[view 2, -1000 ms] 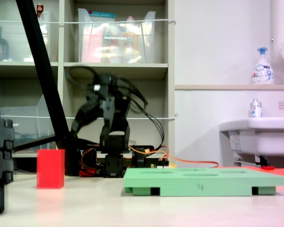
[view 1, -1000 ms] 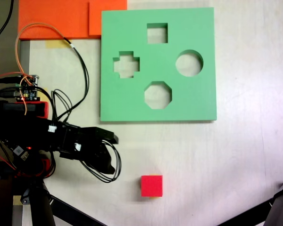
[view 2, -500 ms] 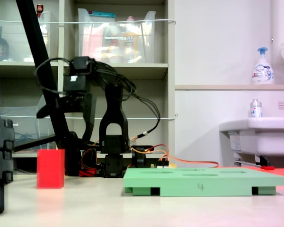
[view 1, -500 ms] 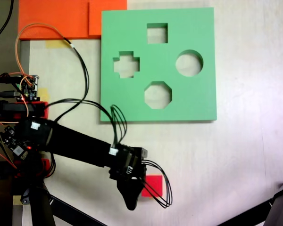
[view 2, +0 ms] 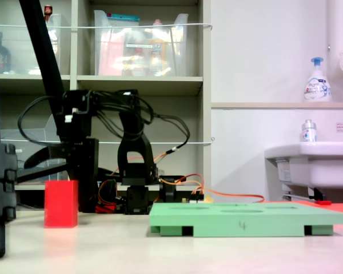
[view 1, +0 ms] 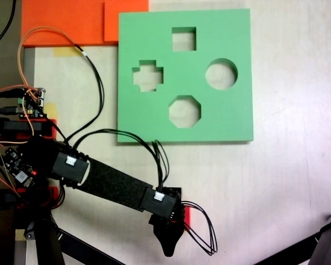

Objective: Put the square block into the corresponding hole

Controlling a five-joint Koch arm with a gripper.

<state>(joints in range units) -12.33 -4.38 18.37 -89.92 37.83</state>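
Note:
The square block (view 2: 61, 204), a small red cube, stands on the table at the second exterior view's left. In the first exterior view only a red sliver of the block (view 1: 186, 215) shows beside the black gripper (view 1: 172, 225), which hangs right over it. In the second exterior view the gripper (view 2: 66, 168) sits just above the cube's top, open, one jaw sticking out to the left. Whether it touches the cube I cannot tell. The square hole (view 1: 183, 38) lies at the far edge of the green foam board (view 1: 237, 118), well away from the cube.
The board (view 2: 246, 217) also has cross (view 1: 148, 75), round (view 1: 221, 74) and octagonal (view 1: 184, 111) cutouts. Orange foam sheets (view 1: 71, 22) lie at the upper left. Cables (view 1: 91, 72) and the arm's base (view 1: 27, 127) fill the left side. Black tripod legs (view 1: 325, 245) cross the lower corners.
The arm has stretched out from its folded pose near the base. The gripper has swung over the red cube and dropped down to just above it. The cube has not moved.

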